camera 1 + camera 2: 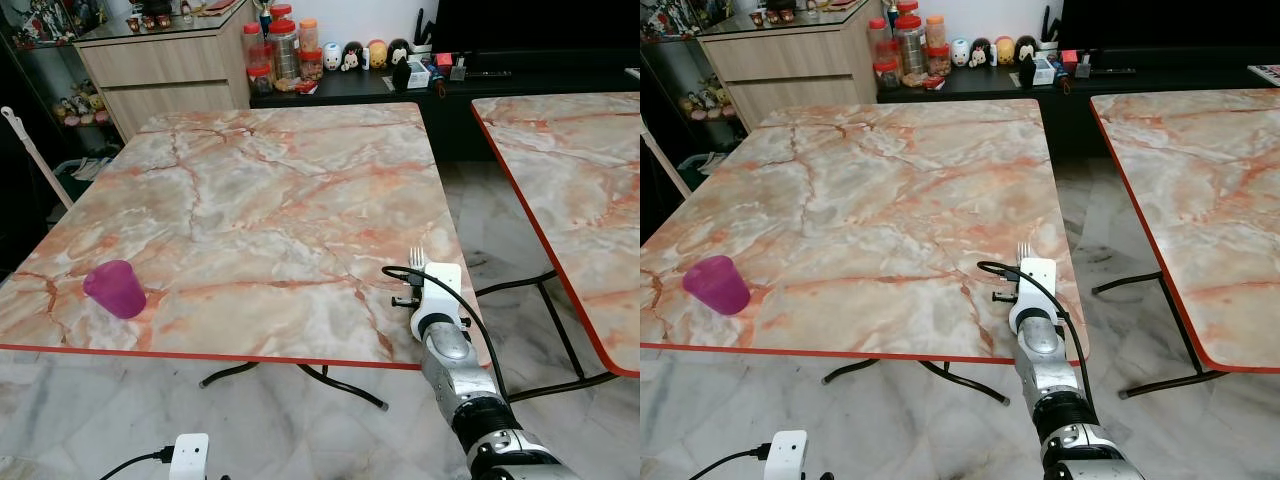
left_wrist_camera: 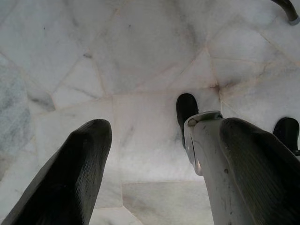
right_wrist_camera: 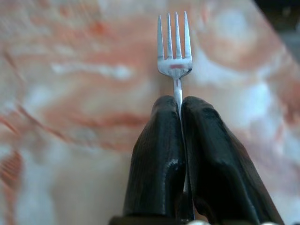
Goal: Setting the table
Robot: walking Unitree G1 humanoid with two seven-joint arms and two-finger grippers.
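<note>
Right wrist view: the right gripper (image 3: 180,110) has its two black fingers (image 3: 154,159) pressed together on the handle of a silver fork (image 3: 174,49), tines pointing away from the wrist; the handle is hidden between the pads and the marble behind it is blurred. From the head views, the silver right arm (image 1: 462,375) reaches over the near right edge of the table (image 1: 270,200), its white wrist housing covering the gripper so that just the tines stand above it, over the table's near right corner. A black cable loops beside the wrist.

A pink cup (image 1: 115,288) stands upright near the table's near left edge, well apart from the fork. The tabletop is orange-veined marble with a red rim, on black legs partly hidden beneath it. A second table (image 1: 570,190) of the same pattern stands to the right, cut off by the frame.

The left gripper (image 2: 154,154) hangs low over pale marble floor tiles, its fingers spread wide with nothing between them; dark rounded shapes beyond one finger are hard to make out.

At the far wall, a wooden cabinet (image 1: 165,65) stands to the left and a low black shelf (image 1: 350,85) carries red-lidded jars (image 1: 282,45) and small figurines (image 1: 360,55). A white pole (image 1: 30,150) leans at the far left.
</note>
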